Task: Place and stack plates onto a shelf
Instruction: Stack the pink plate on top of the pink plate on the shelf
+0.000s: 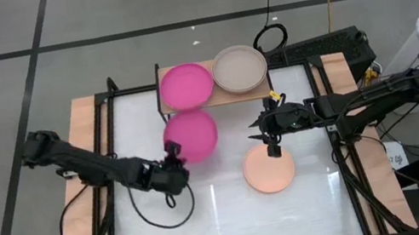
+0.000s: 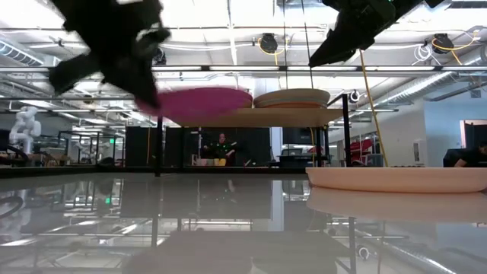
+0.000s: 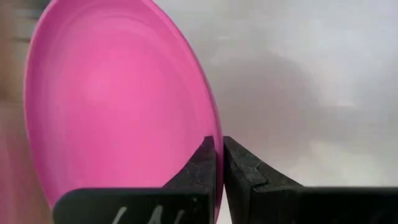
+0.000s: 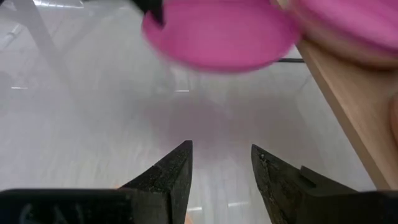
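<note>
1. The left claw [image 1: 171,154] is pinched on the near rim of a magenta plate [image 1: 190,135], carrying it in the air just in front of the shelf [image 1: 215,99]. In the left wrist view its fingers [image 3: 202,168] are pressed together on the plate's edge.
2. In the low view the carried plate [image 2: 199,101] sits at about the height of the shelf top, tilted a little, its far edge near the shelf's front edge.
3. The right claw [image 1: 269,135] hangs over the far edge of a peach plate [image 1: 268,167], its fingers [image 4: 177,171] spread and holding nothing.
4. Open white surface lies between the two arms and toward the near side of the tabletop [image 1: 212,229]; a dark cable loops across it below the left claw.
5. The shelf stands at the far edge of the tabletop. A second magenta plate [image 1: 186,85] lies on its left half and a beige plate [image 1: 239,69] on its right half, side by side and filling the wooden top.
6. The peach plate lies flat on the tabletop, right of centre, apart from the shelf.
7. The tabletop is glossy white in a black frame with wooden side strips; beyond it, the low view shows a workshop with bright ceiling lights.
</note>
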Controlling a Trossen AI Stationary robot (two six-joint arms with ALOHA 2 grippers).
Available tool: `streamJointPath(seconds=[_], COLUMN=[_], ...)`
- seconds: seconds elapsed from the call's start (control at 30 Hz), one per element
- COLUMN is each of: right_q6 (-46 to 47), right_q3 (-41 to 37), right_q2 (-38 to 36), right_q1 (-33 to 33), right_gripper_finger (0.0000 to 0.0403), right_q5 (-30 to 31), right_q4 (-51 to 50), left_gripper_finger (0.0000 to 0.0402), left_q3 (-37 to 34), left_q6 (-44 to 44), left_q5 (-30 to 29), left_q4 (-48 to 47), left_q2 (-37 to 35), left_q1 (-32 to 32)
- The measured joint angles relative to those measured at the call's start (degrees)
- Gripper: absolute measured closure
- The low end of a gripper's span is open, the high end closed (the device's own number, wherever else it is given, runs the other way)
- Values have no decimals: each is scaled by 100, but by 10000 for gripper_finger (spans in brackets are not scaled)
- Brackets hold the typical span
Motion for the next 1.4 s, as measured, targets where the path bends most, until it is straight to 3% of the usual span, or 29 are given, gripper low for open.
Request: streamJointPath(seconds=[0.13, 0.27, 0.33, 0.43, 0.5, 0.7, 0.8, 0.9, 1.17, 1.4], right_q6=[0, 0, 3, 21, 19, 8, 17, 19, 20, 20], right_q3=[0, 0, -2, -2, -2, -1, 0, -2, -2, 0], right_q2=[2, 2, 2, 2, 2, 2, 2, 2, 2, 2], right_q1=[0, 0, 9, 60, 102, 129, 129, 129, 129, 129], right_gripper_finger=[254, 254, 254, 254, 254, 254, 254, 254, 254, 254], right_q5=[0, 0, -2, -1, -2, 3, 7, 7, 13, 15], right_q4=[34, 33, 24, -2, 0, 11, 46, 46, 90, 87], left_gripper_finger=[389, 389, 389, 389, 389, 389, 390, 390, 390, 390], left_q3=[395, 668, 766, 818, 814, 814, 814, 814, 814, 812], left_q6=[437, 983, 1174, 1219, 1127, 1382, 1693, 2148, 3358, 3534], left_q5=[-873, -990, -488, 926, 1297, 450, 79, 123, 1888, 2650], left_q4=[-271, -136, -72, -176, -237, -288, -263, -195, 633, 657], left_q2=[-557, -1031, -1188, -1343, -1334, -1362, -1447, -1445, -1334, -1064], left_q1=[150, 613, 836, 1025, 950, 688, 1004, 1652, 3648, 4660])
